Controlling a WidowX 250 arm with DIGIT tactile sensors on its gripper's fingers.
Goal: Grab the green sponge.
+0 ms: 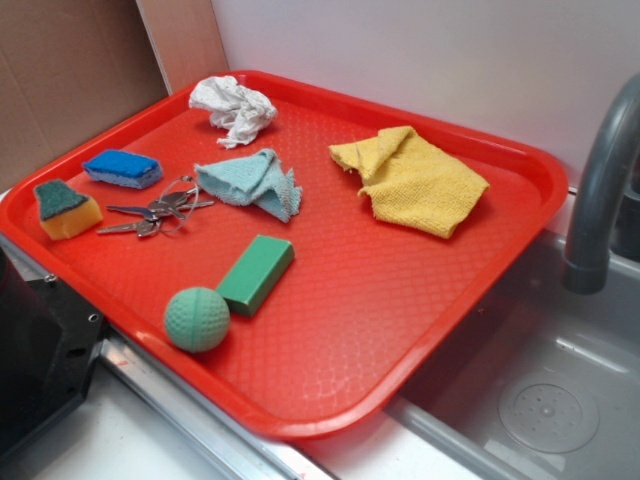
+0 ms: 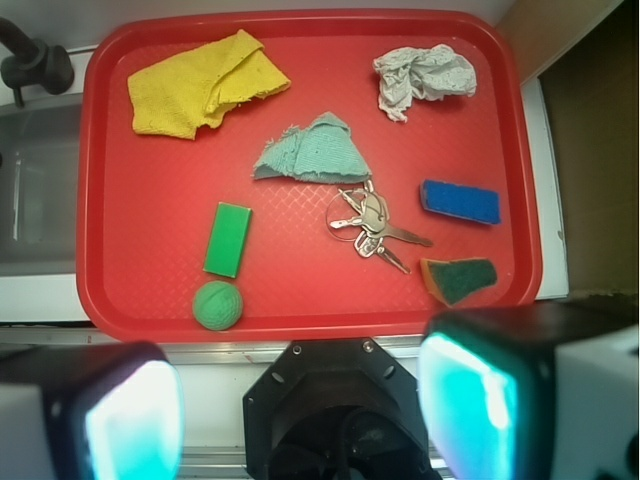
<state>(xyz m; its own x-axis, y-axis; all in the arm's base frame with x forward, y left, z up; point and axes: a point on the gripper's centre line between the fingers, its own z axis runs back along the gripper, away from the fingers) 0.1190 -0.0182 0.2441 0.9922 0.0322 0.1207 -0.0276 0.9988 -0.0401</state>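
Tool (image 2: 300, 410) of mine hangs spread wide and empty, high above the near edge of the red tray (image 2: 100, 200). I judge this the approach step. My green sponge (image 2: 462, 278) sits in the tray's corner, near the keys (image 2: 372, 225) and below the blue sponge (image 2: 460, 201); next I must travel over it and descend.

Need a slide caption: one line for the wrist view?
Wrist view: open claw above red tray; green sponge at the near right corner, beside keys and blue sponge.
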